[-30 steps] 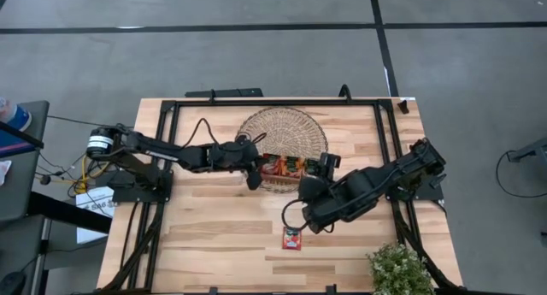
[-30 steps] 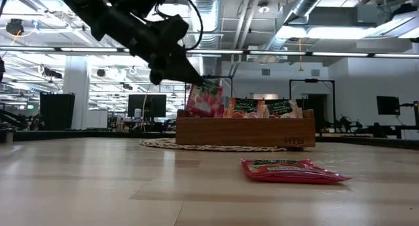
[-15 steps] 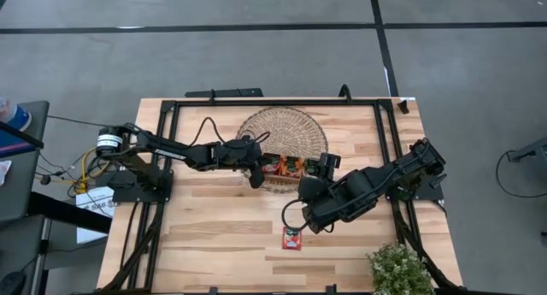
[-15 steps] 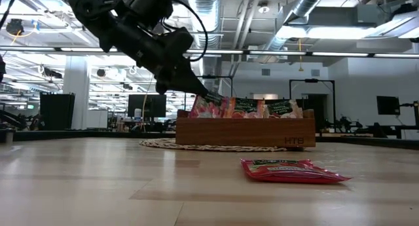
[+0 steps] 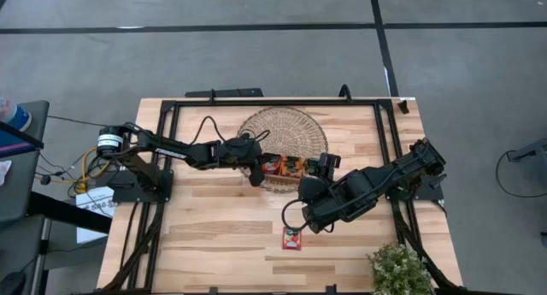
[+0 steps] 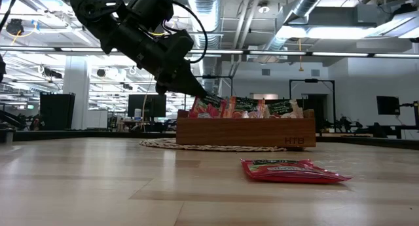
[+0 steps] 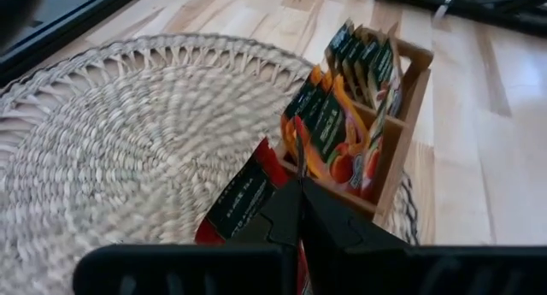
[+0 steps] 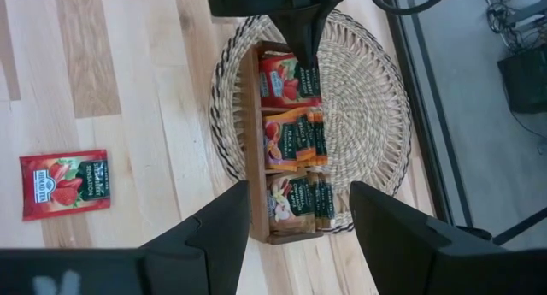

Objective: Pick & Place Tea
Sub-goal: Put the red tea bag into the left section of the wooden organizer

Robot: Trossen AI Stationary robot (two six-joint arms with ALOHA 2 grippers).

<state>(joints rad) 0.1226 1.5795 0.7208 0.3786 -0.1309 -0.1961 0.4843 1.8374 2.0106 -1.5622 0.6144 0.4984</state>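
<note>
Two dark, jointed arms trail black cables, the left arm point(image 5: 171, 150) showing a white-ringed base joint.

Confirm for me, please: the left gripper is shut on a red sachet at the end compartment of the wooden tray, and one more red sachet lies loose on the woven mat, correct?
Not quite. The left gripper is shut on a red sachet at the end compartment of the wooden tray, but the loose sachet lies on the bare table, well clear of the woven mat. The high view shows this.
</note>
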